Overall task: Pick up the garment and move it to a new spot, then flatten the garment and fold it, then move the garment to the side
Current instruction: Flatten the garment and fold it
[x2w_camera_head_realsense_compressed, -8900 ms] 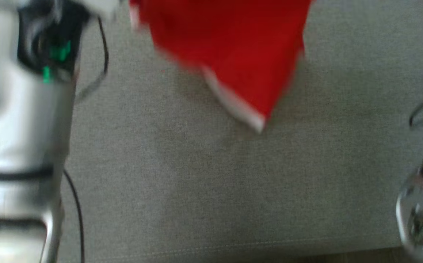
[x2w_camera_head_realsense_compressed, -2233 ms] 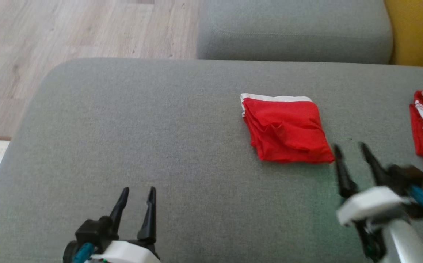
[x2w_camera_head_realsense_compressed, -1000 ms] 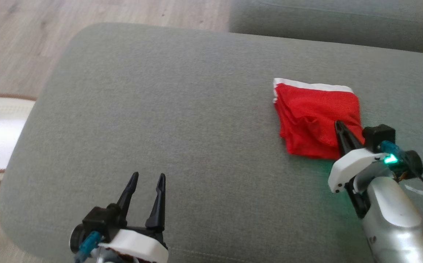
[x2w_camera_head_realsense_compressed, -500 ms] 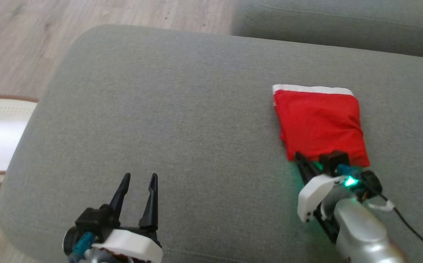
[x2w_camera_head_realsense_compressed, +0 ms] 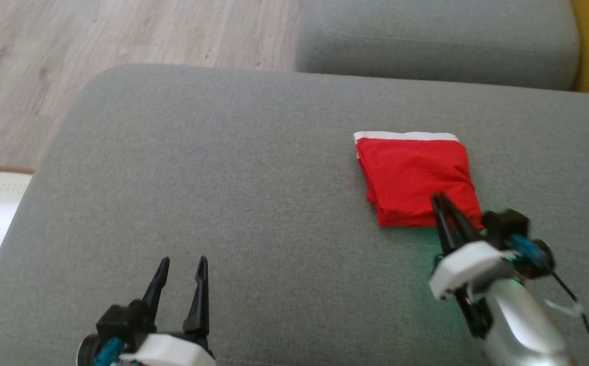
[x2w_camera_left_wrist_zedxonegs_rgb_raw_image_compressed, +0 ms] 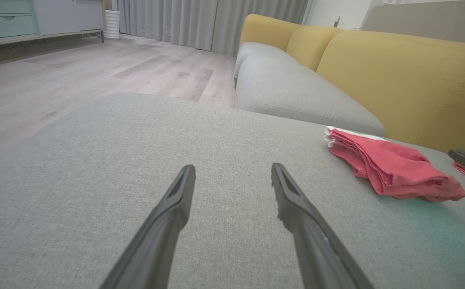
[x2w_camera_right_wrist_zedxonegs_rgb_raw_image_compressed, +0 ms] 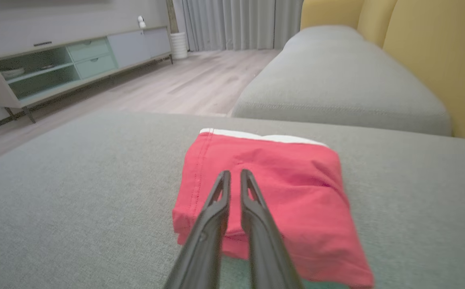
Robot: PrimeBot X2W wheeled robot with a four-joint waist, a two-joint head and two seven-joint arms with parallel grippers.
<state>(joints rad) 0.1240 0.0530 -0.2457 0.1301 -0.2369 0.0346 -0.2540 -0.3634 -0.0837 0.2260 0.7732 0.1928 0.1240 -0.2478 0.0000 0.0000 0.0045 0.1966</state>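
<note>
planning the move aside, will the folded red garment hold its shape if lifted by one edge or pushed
Likely floppy: the folded red garment is thin cloth in loose layers, so lifting one edge would probably unfold it. Pushed by the right pincer, it may bunch on the textured grey cushion rather than slide.

A home living room: a grey sofa with yellow back cushions stands on a pale wood-plank floor, grey curtains hang full length at the far end, and a low sideboard with pale green drawers stands to one side.
</note>
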